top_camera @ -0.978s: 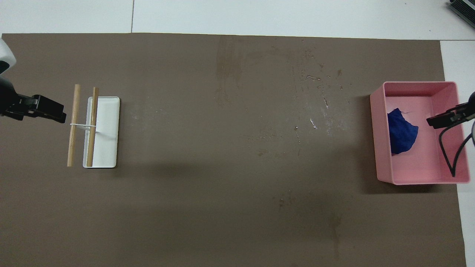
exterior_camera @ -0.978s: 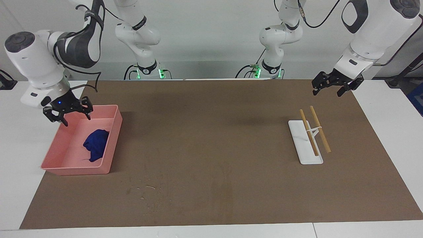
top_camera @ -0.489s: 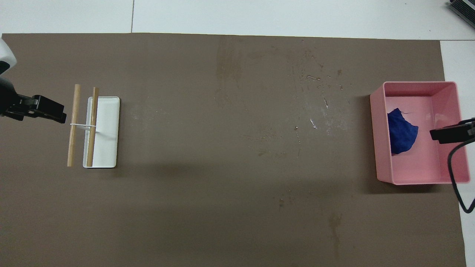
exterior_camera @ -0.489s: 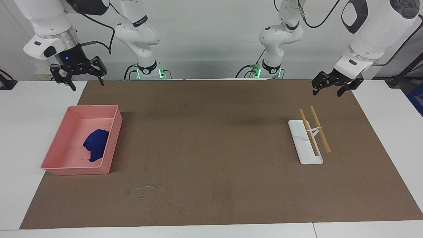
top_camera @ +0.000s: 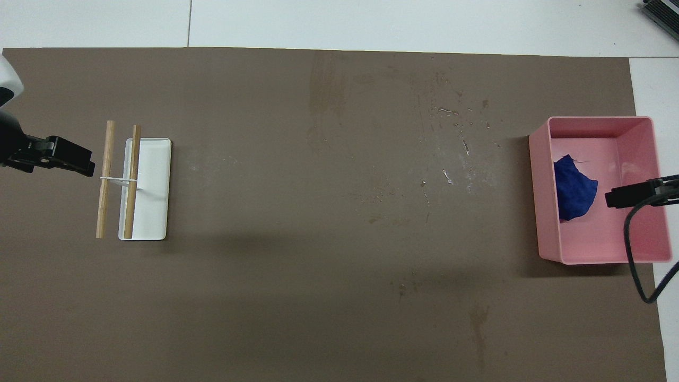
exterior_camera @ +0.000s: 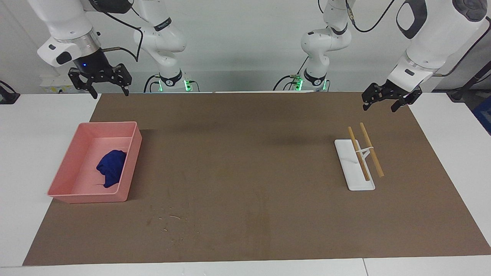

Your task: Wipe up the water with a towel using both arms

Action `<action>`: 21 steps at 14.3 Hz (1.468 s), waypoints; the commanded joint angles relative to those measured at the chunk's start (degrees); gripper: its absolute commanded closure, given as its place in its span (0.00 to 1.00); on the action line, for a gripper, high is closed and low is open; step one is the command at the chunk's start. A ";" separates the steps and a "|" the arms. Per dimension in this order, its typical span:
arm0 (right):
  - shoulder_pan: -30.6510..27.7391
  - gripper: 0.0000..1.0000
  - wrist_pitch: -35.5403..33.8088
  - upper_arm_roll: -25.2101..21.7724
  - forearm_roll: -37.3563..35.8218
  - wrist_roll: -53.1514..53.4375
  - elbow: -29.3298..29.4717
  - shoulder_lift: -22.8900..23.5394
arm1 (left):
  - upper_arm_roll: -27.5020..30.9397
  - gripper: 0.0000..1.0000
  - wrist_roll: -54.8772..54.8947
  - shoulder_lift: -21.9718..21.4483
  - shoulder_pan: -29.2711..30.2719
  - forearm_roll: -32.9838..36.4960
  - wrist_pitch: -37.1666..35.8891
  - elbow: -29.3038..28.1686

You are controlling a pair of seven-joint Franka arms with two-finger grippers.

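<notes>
Grippers: right gripper (exterior_camera: 100, 81) hung high in the air over the edge of the brown mat (exterior_camera: 245, 115) at the right arm's end of the table, fingers spread wide and empty; left gripper (exterior_camera: 387, 99) hung over the mat at the left arm's end, near the tray, fingers also apart and holding nothing
Arms: two white jointed arms; right arm (exterior_camera: 65, 27) reached down from the top of the facing view at the bin's end; left arm (exterior_camera: 429, 42) waited over its own end
Table: white top (exterior_camera: 23, 161); mat covered most of it
Bin: pink rectangular bin (exterior_camera: 132, 161) stood on the mat at the right arm's end, upright, open at the top
Tray: white tray (exterior_camera: 347, 168) lay flat at the left arm's end; two wooden sticks (exterior_camera: 362, 161) rested side by side, one along the tray and one just off its edge, joined by a pale band
Towel: towel (exterior_camera: 111, 166), a crumpled deep-blue lump, lay inside the bin, against the wall toward the table's middle; neither gripper touched it
Water: water (top_camera: 451, 154) showed as pale droplets, specks and streaks on the mat, beside the bin toward the table's middle, partly farther from the robots than the towel; well apart from the tray
</notes>
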 commanded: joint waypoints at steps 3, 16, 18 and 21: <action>6.23 0.00 -0.97 -0.95 -0.45 5.94 1.32 0.18 | -0.79 0.00 -0.36 -1.75 0.97 1.06 1.31 -2.16; 10.38 0.00 -5.55 -3.51 -0.63 10.27 9.49 7.12 | -0.79 0.00 -0.36 -1.75 0.97 1.06 1.31 -2.16; 10.38 0.00 -5.55 -3.51 -0.63 10.36 7.66 6.16 | -0.71 0.00 -0.36 -1.75 0.97 1.06 1.31 -2.25; 10.38 0.00 -5.46 -3.60 -0.63 10.45 6.85 5.80 | -0.71 0.00 -0.36 -1.75 0.97 1.06 1.31 -2.25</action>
